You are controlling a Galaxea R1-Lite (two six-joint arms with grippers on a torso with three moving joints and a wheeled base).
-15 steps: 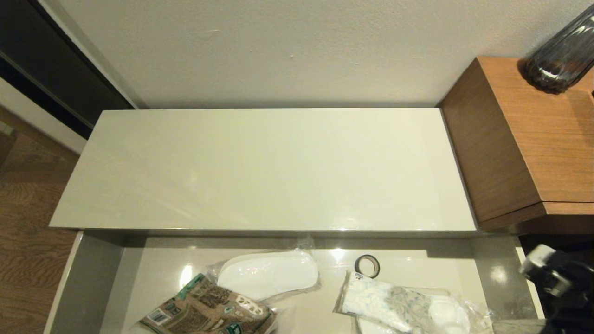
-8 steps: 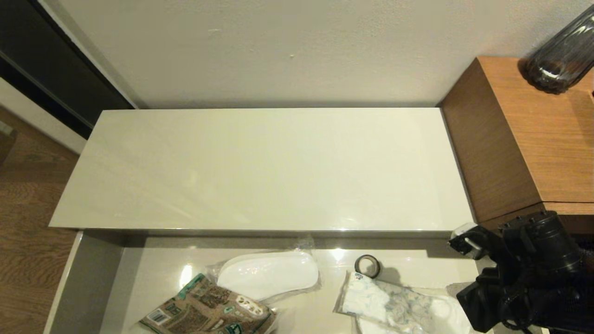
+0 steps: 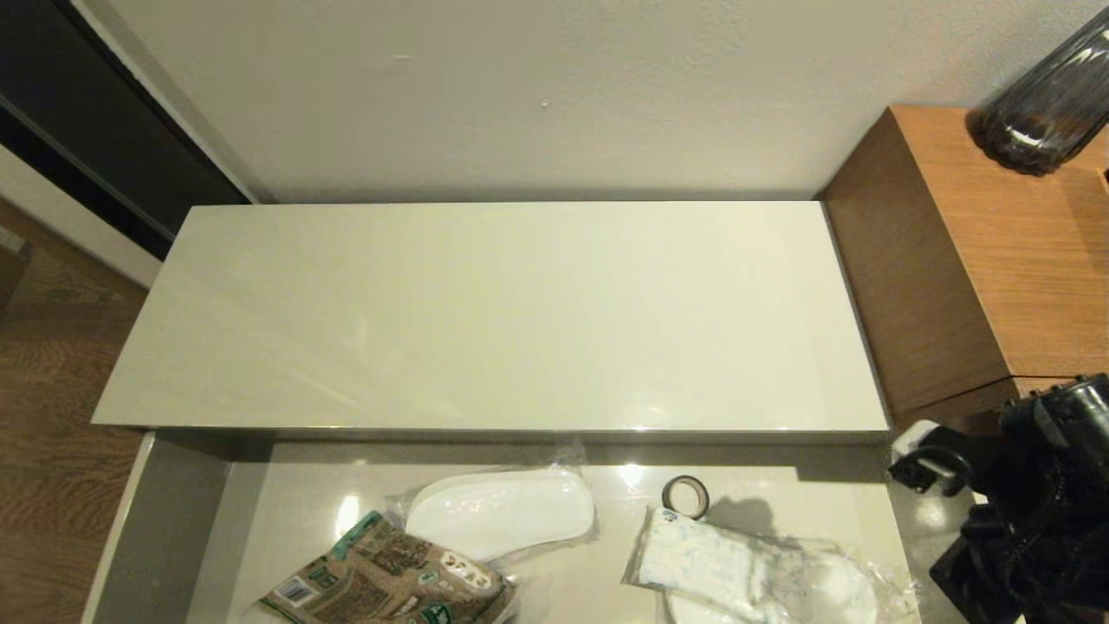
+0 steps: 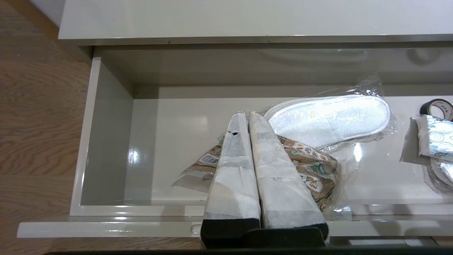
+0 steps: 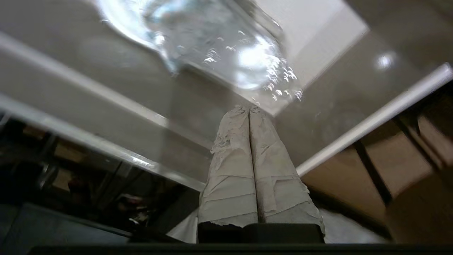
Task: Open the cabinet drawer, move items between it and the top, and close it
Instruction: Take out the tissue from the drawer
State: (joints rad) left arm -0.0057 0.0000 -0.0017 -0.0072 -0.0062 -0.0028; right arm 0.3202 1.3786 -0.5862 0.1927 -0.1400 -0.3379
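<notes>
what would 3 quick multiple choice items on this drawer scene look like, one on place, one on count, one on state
1. Where is the small dark tape ring?
A. in the cabinet drawer
B. on the top
C. on the wooden unit

2. How many things lie on the top?
A. two
B. one
C. none

3. The right tool is
A. wide open
B. shut, holding nothing
C. shut on a packet

Key: 1 A, the ring lies on the drawer floor. 2 C, the slab is bare. 3 B, its taped fingers meet with nothing between.
</notes>
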